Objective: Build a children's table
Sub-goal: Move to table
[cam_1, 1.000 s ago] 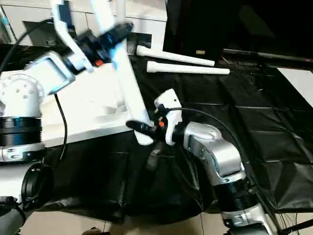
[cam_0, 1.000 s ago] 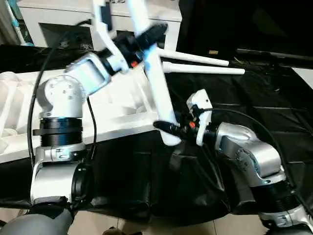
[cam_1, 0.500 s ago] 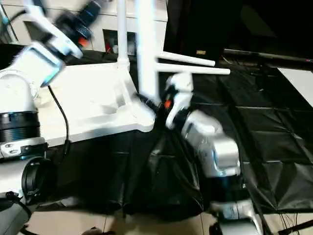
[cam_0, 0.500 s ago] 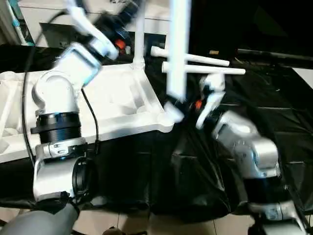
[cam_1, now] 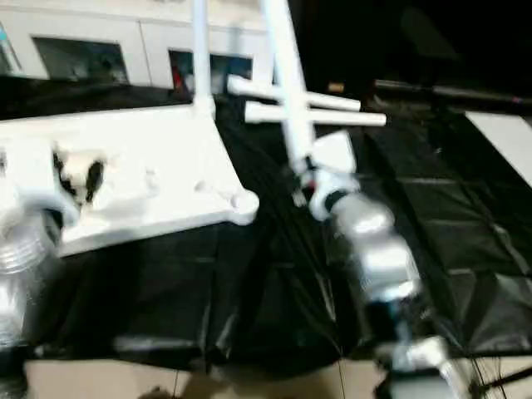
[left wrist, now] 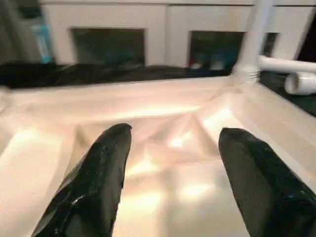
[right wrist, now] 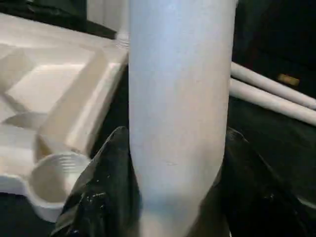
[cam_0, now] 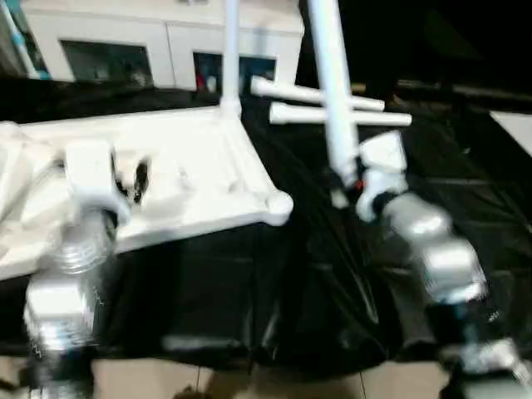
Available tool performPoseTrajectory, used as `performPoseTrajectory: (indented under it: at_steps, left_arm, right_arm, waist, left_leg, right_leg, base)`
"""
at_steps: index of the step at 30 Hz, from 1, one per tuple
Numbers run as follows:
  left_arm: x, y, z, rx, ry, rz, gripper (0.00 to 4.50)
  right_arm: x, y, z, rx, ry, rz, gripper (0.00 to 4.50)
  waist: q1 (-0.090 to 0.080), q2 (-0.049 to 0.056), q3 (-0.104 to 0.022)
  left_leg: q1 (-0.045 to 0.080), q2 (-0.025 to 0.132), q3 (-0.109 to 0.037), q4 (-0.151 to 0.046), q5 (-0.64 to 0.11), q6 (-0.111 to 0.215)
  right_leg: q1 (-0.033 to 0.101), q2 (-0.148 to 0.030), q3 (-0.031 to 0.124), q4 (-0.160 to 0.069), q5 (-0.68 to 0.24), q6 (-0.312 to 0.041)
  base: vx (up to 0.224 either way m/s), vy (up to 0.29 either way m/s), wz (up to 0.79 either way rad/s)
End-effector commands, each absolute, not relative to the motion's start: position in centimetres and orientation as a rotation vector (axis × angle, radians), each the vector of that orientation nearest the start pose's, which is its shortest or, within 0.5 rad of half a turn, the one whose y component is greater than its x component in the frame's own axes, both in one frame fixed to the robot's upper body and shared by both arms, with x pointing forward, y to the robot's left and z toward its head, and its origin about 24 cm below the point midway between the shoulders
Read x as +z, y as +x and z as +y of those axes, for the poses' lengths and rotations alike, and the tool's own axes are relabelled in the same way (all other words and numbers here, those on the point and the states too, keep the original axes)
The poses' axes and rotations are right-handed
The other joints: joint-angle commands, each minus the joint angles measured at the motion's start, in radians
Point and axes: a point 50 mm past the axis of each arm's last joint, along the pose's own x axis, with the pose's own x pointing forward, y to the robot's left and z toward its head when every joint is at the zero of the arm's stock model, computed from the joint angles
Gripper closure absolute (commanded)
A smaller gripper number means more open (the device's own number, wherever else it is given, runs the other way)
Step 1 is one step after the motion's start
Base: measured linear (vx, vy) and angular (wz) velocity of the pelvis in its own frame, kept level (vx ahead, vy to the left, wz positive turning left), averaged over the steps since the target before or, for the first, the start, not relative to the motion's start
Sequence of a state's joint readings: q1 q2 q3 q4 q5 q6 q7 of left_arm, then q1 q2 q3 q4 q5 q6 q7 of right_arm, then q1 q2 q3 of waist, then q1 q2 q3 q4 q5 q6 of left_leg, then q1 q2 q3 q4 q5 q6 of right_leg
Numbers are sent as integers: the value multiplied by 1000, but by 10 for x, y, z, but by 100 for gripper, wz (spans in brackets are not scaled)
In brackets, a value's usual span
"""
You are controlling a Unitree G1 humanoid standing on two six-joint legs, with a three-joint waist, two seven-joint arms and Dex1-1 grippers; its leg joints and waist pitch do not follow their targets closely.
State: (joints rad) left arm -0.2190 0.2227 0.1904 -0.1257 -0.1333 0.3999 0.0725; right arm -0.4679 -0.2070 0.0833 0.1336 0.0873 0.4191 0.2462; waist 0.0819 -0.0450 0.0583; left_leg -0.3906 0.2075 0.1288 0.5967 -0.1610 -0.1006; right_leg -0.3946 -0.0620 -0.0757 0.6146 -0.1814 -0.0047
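The white tabletop [cam_0: 191,158] lies underside up on the left. One leg [cam_0: 229,50] stands upright in its far right corner socket. My right gripper [cam_0: 347,184] is shut on a second white leg [cam_0: 331,91], held nearly upright just right of the empty near corner socket [cam_0: 278,204]. The right wrist view has that leg [right wrist: 177,98] between both fingers, with the socket [right wrist: 54,177] beside it. Two more legs [cam_0: 332,106] lie on the black cloth behind. My left gripper [left wrist: 175,133] hangs open over the ribbed underside [left wrist: 163,108], holding nothing.
A black cloth [cam_0: 291,283] covers the work surface, and its front edge drops to the floor. A white cabinet [cam_0: 158,33] with glass doors stands behind the tabletop. Dark furniture fills the back right.
My left gripper let go of the leg, opened and dropped to the left over the tabletop. My right gripper swung the leg upright and to the right. The camera barely shifted.
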Motion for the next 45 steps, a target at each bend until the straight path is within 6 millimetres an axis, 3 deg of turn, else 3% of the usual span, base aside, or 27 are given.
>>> performPoseTrajectory:
  at_steps: [1,4,7,8,9,10,13,14,15,16,17,19,20,21,22,23,25,26,27,28,29,31,32,33,34,37,45]
  left_arm:
    - [102,284,212,248,103,-2,126]
    - [98,285,209,271,85,8,126]
    - [100,288,207,283,119,2,126]
    - [102,290,207,280,130,-7,126]
    - [102,290,207,280,130,-7,126]
    - [104,292,205,279,137,-19,126]
    - [107,295,203,287,141,-36,126]
    - [108,296,203,288,141,-37,126]
    - [108,296,202,287,141,-40,126]
    - [109,296,202,288,143,-44,126]
    - [109,296,202,287,149,-47,126]
    - [110,295,201,283,170,-51,126]
    - [110,295,201,282,178,-52,126]
    - [109,294,201,279,192,-53,126]
    - [109,294,201,278,197,-54,126]
    - [109,294,202,278,203,-52,126]
    - [107,292,205,283,207,-46,126]
    - [106,292,207,283,219,-42,126]
    - [105,291,208,283,225,-43,126]
    - [105,291,209,283,229,-49,126]
    - [102,289,211,298,217,-24,126]
    - [101,289,211,299,215,-23,126]
    - [102,287,210,289,205,-38,126]
    - [102,286,209,278,203,-36,126]
    - [101,285,209,264,201,-30,126]
    - [98,284,208,240,194,-18,126]
    - [93,278,199,176,139,-11,126]
  right_arm:
    - [105,329,-126,384,-155,91,255]
    - [102,327,-122,395,-153,86,255]
    - [99,327,-122,391,-162,83,255]
    - [99,327,-123,382,-160,79,255]
    - [99,327,-123,382,-160,79,255]
    - [100,328,-124,376,-160,72,255]
    - [103,330,-124,385,-168,73,255]
    - [103,330,-124,389,-169,74,255]
    - [103,330,-124,391,-172,73,255]
    - [104,330,-123,392,-175,71,255]
    - [104,330,-123,390,-176,71,255]
    - [103,330,-123,377,-170,76,255]
    - [102,330,-124,372,-164,79,255]
    - [99,330,-126,342,-126,97,255]
    - [98,330,-127,330,-109,104,255]
    - [95,330,-131,298,-72,118,255]
    - [87,330,-141,206,-16,152,255]
    - [83,330,-149,146,34,173,255]
    - [80,330,-156,91,56,199,255]
    - [76,329,-161,47,63,226,255]
    - [65,327,-177,-48,74,303,255]
    - [63,326,-182,-54,46,328,255]
    - [61,324,-186,-32,-24,351,255]
    - [61,322,-188,-9,-77,363,255]
    - [60,319,-189,14,-119,391,255]
    - [59,316,-190,41,-128,438,255]
    - [65,309,-177,137,-43,509,255]
  waist:
    - [-26,48,-72]
    - [-57,64,-66]
    - [-40,37,-54]
    - [-22,17,-54]
    - [-14,-15,-56]
    - [-3,-11,-32]
    - [14,23,-71]
    - [-1,52,-81]
    - [-8,83,-100]
    - [-65,55,-102]
    - [-39,57,-84]
    - [-45,51,-86]
    - [-33,34,-82]
    - [-33,2,-85]
    - [21,-16,-96]
    - [18,-19,-87]
    - [11,3,-62]
    - [9,54,-73]
    - [8,82,-75]
    - [-44,107,-91]
    - [-41,79,-96]
    - [-19,88,-90]
    - [9,34,-89]
    - [22,33,-95]
    - [49,8,-88]
    - [43,13,-74]
    - [-4,35,-60]
  left_leg:
    - [3,54,-91,-119,-359,62]
    - [32,90,-221,-152,-441,183]
    - [-34,-13,-215,-149,-492,108]
    - [-59,-78,-161,-38,-485,17]
    - [-6,-118,-84,180,-375,28]
    - [-23,-77,16,309,-337,112]
    - [0,5,21,151,-363,181]
    - [29,131,-116,5,-237,279]
    - [102,260,-220,-49,-172,332]
    - [167,256,-252,-12,141,455]
    - [140,189,-235,17,392,580]
    - [88,80,-215,15,478,599]
    - [23,-72,-169,36,322,587]
    - [-42,-120,-125,89,228,565]
    - [-85,-123,-30,260,-85,394]
    - [-79,-102,-11,276,-182,300]
    - [-34,-48,10,251,-288,167]
    - [-32,32,-16,133,-249,194]
    - [2,68,-56,63,-198,200]
    - [73,187,-228,-37,-21,390]
    - [134,241,-177,9,263,425]
    - [100,182,-127,34,493,492]
    - [11,-10,-20,92,356,405]
    - [-1,-46,-6,106,272,363]
    - [-37,-45,-6,80,78,223]
    - [-13,-42,3,11,-91,18]
    - [21,-16,0,-52,-314,-64]
  right_leg:
    - [66,-27,-34,-28,-58,-202]
    - [23,-3,-48,63,-173,-313]
    - [55,-21,-19,33,-281,-401]
    - [55,-74,-23,-57,-520,-432]
    - [0,-129,-57,-163,-684,-452]
    - [6,-147,-95,-175,-827,-359]
    - [136,-195,-112,-149,-602,-147]
    - [126,-86,-192,-78,-335,-23]
    - [53,-64,-157,78,-262,6]
    - [-104,-58,-61,187,-274,-34]
    - [-138,-65,21,207,-212,-107]
    - [-105,-34,49,162,-136,-164]
    - [-8,-26,22,43,-36,-430]
    - [51,-63,24,-2,-13,-522]
    - [97,-138,28,-76,-70,-618]
    - [75,-153,9,-87,-97,-606]
    - [69,-207,-68,-122,-291,-446]
    - [158,-217,-124,-138,-373,-248]
    - [147,-153,-170,-111,-306,-166]
    - [30,-40,-143,136,-206,-59]
    - [-96,-63,-33,187,-218,-40]
    - [-111,-74,33,177,-123,-28]
    - [-28,-70,88,20,75,1]
    - [-12,-83,87,4,69,-39]
    - [33,-123,119,-10,66,46]
    - [49,-78,94,-47,-235,255]
    - [22,-32,58,-80,-558,46]
  base:
    - [-12,-49,44]
    - [-12,-136,66]
    - [-32,-232,65]
    - [-74,-249,65]
    - [-101,-235,47]
    - [-101,-235,47]
    - [13,-196,46]
    - [-31,-243,81]
    - [-19,-145,41]
    - [9,-289,66]
    - [31,-281,65]
    - [3,-364,78]
    - [-36,-312,54]
    - [-21,-157,28]
    - [-37,-326,70]
    - [-43,-335,68]
    - [-48,-315,62]
    - [-26,-244,61]
    - [-20,-404,84]
    - [4,-274,56]
    - [12,-286,47]
    - [-38,-240,28]
    - [-96,-238,3]
    - [-51,-125,-2]
    - [-100,-257,-6]
    - [-108,-283,-11]
    - [-72,-47,-8]
